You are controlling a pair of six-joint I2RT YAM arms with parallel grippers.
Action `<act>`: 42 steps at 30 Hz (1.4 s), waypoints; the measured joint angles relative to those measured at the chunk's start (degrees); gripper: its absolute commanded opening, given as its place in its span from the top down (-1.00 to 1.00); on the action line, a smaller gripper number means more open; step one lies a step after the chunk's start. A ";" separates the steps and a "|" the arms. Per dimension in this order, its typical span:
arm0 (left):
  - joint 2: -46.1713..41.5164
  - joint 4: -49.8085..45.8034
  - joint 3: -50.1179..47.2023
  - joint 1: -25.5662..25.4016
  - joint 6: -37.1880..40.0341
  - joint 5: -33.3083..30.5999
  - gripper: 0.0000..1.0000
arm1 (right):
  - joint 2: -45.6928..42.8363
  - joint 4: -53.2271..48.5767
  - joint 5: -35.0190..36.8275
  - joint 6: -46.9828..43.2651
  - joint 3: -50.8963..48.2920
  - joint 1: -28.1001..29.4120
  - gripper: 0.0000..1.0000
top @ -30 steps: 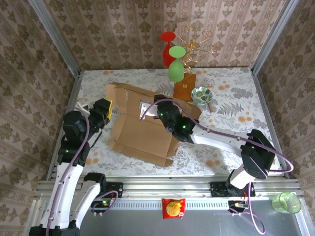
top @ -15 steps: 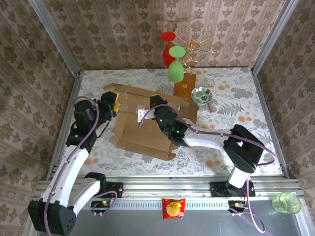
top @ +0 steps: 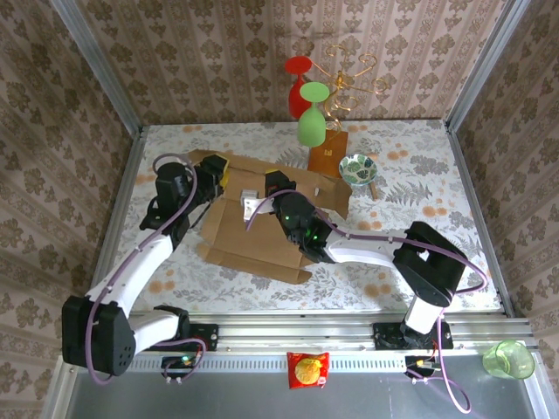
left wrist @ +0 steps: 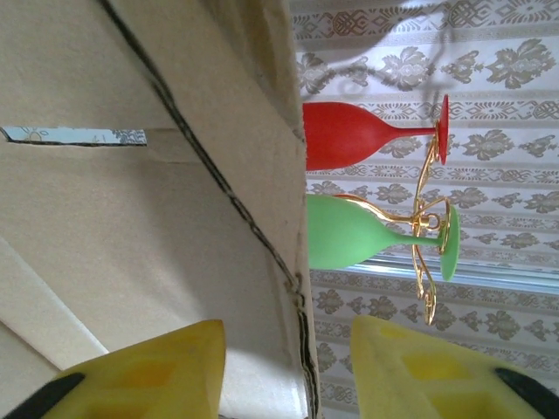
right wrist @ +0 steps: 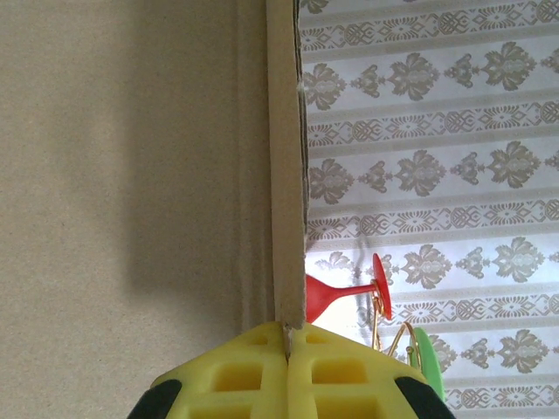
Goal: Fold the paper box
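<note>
Your right gripper [right wrist: 288,336] is clenching its pads on an upright edge of the paper box [right wrist: 131,131]. Your left gripper [left wrist: 293,371] is straddling another flap edge with its 2 pads apart, released. The box is lying partly folded mid-table [top: 419,218], just in front of the red glass [top: 298,87] and the green glass [top: 313,122].

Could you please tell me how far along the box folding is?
Early. Done: the tan corrugated cardboard box sheet is creased, its far flaps lifted. In hand: the right gripper is shut on a raised edge; the left gripper straddles another, open. Left: no walls locked; most of it lies flat.
</note>
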 measured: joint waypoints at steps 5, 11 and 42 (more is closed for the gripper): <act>2.05 2.97 0.00 -0.33 0.46 -0.61 1.00 | 0.00 0.35 -0.02 0.09 -0.28 0.11 1.00; 3.02 9.03 -2.27 -0.72 0.31 -1.11 1.00 | 0.09 1.18 0.28 1.66 -1.09 0.04 0.32; -2.01 23.45 -15.23 -10.60 -3.93 -22.45 1.00 | -18.99 -11.21 -2.84 166.24 -15.32 5.44 -0.44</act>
